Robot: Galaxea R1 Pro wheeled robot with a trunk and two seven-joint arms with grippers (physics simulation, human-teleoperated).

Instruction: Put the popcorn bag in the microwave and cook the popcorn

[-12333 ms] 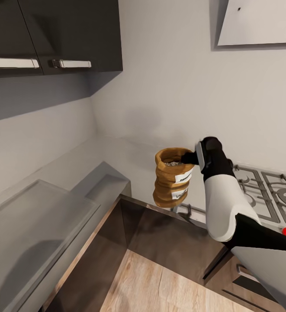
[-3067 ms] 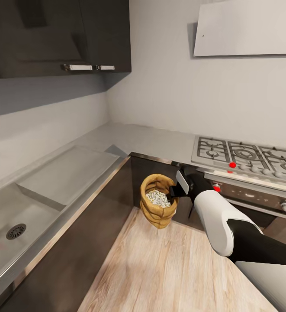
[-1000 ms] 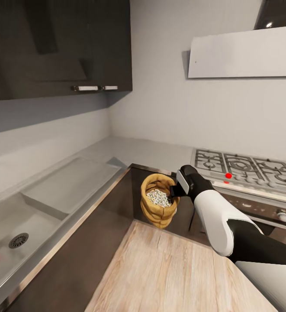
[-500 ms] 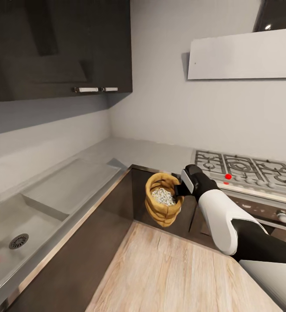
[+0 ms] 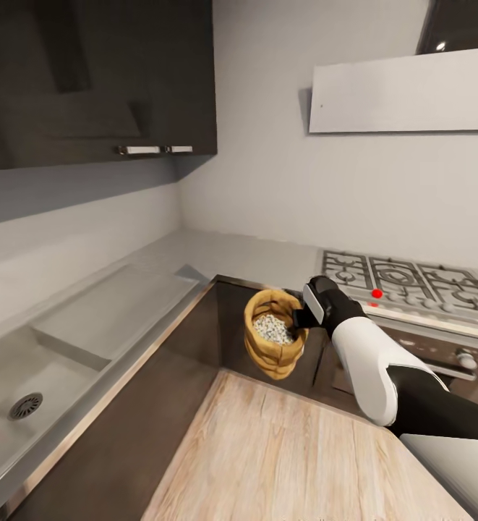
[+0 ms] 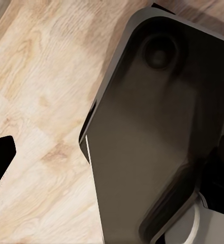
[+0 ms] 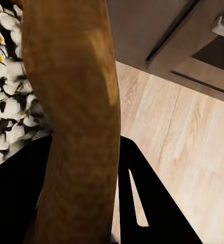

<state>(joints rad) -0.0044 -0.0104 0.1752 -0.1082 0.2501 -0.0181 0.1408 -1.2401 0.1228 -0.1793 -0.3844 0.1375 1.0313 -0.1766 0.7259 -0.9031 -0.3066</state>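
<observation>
Over the wood floor, right hand clamps popcorn bag rim.

A steel sink with a round drain was seen at the left, beside a raised draining board. A gas hob was set against the far wall, under a pale hood. Dark wall cupboards were hung above. Pale wood floor was laid below.

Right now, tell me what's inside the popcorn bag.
The popcorn bag, gripped at its rim by the right gripper, holds a heap of whitish popcorn with some yellow flecks. Anything deeper beneath that top layer is covered.
</observation>
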